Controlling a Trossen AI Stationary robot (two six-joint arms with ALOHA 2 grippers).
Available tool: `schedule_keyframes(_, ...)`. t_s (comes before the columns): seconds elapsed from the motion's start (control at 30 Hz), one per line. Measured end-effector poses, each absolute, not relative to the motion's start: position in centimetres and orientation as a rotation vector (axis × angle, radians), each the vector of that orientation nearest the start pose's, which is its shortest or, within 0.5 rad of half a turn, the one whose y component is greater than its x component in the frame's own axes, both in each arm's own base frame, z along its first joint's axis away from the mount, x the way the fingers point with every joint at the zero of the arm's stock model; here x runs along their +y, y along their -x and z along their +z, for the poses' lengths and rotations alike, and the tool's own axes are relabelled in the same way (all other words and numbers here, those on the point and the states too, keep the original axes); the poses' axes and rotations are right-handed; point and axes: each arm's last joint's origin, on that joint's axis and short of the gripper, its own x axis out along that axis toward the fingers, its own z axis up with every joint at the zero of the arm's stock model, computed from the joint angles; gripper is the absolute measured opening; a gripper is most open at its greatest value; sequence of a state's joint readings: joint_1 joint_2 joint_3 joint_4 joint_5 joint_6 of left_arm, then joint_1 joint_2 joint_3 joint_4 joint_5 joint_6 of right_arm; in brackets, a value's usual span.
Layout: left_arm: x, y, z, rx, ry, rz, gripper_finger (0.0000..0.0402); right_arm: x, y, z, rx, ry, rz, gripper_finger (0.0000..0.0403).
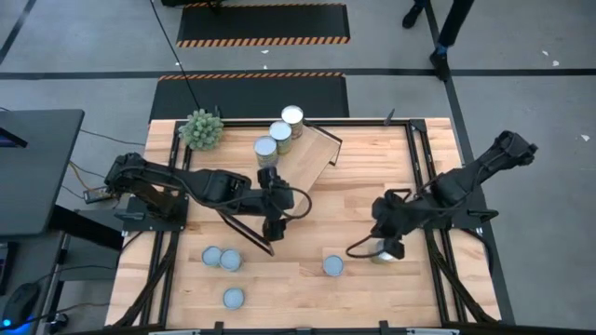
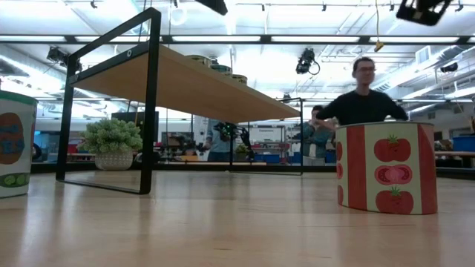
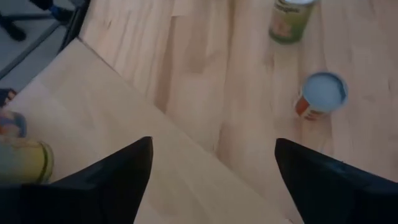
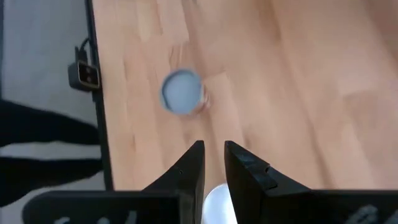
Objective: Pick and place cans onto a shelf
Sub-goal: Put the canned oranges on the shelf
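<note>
Your right end effector is raised above the right front of the butcher-block wooden surface, its dark fingers drawn close around the pale round top of a small metal can; you can take it as grasping that can. Just beside it, toward the middle, a bluish-grey-topped can stands alone on the surface.

Your left end effector hangs over the near edge of the long light-wood shelf with black metal frame ends, fingers spread wide and released, holding nothing. Three silvery-topped cans stand in a row on the shelf's far end, next to the spiky green plant in a pale pot. Three more bluish-grey-topped cans stand on the surface at front left. In the low view a person in a dark top shows beyond a red-and-white tomato-label can.
</note>
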State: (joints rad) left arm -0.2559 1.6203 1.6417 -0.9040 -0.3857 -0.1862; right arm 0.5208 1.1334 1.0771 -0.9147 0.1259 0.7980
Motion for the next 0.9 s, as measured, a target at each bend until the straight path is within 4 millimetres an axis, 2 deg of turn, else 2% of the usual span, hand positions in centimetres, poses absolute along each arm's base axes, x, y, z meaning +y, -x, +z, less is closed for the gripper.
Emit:
schedule_keyframes(0.23, -7.5, -32.5, 36.2, 0.837, -0.245, 0.12, 0.0303, 10.6, -19.8, 29.5, 1.114, -0.575, -0.081, 0.0068)
schedule_keyframes(0.47, -6.8, -32.4, 36.3, 0.859, -0.339, 0.098, 0.0277, 11.0, -20.0, 29.0, 1.198, -0.726, -0.12, 0.0068)
schedule_keyframes(0.67, -6.6, -32.3, 36.1, 0.884, -0.4, 0.069, 0.0259, 11.1, -19.0, 28.8, 1.379, -0.831, -0.104, 0.0068)
schedule_keyframes(0.9, -5.2, -32.6, 36.2, 0.884, -0.372, 0.094, 0.0236, 11.6, -17.4, 27.1, 1.584, -0.764, -0.165, 0.0068)
